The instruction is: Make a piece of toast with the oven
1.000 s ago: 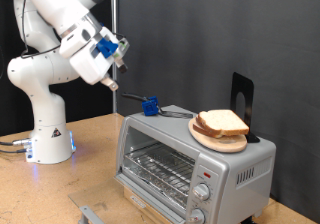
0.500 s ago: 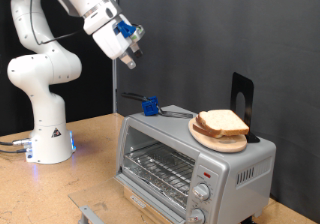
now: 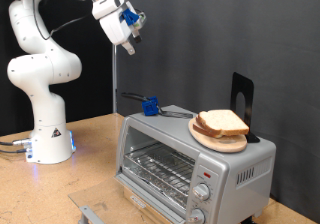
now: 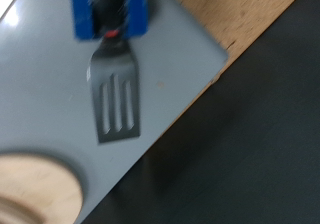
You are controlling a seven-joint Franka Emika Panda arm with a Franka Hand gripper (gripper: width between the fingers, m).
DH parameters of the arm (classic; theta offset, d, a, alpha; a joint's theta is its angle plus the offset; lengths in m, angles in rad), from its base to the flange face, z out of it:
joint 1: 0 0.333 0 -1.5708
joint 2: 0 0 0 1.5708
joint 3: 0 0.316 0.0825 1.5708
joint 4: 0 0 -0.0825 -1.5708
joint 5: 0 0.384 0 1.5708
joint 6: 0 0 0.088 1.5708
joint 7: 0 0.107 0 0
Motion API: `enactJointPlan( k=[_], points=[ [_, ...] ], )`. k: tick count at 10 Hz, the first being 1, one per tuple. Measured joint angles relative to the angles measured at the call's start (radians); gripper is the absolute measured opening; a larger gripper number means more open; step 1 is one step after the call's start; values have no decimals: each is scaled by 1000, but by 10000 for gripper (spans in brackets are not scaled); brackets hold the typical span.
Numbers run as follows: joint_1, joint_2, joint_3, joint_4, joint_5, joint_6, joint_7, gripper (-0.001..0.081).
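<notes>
Tool point(image 3: 127, 46) raised high, empty, well above oven point(image 3: 190, 154)

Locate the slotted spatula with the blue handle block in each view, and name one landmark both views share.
Exterior view: the spatula lies on the oven top, towards the picture's left of the wooden plate.
Wrist view: the spatula fills the upper middle, blade slots visible.
Shared landmark: the wooden plate.

Even bright exterior light, soft shadows, wrist view blurred, dimmer
</notes>
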Motion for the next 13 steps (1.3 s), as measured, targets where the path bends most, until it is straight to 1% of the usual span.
enactJointPlan(
  k=[2,3,4,5,7,10,13],
  points=[
    [-8,-4,0,28,-19,-94,73,804],
    [-15,-3,0,35,-25,-116,84,804],
    [-15,-3,0,34,-24,-113,80,804],
    [-15,-3,1,28,-24,-98,76,804],
    [-15,6,13,-1,-31,-26,68,804],
    [-15,63,49,-41,-56,69,46,804],
    [-13,116,79,-77,-57,147,4,804]
  ],
)
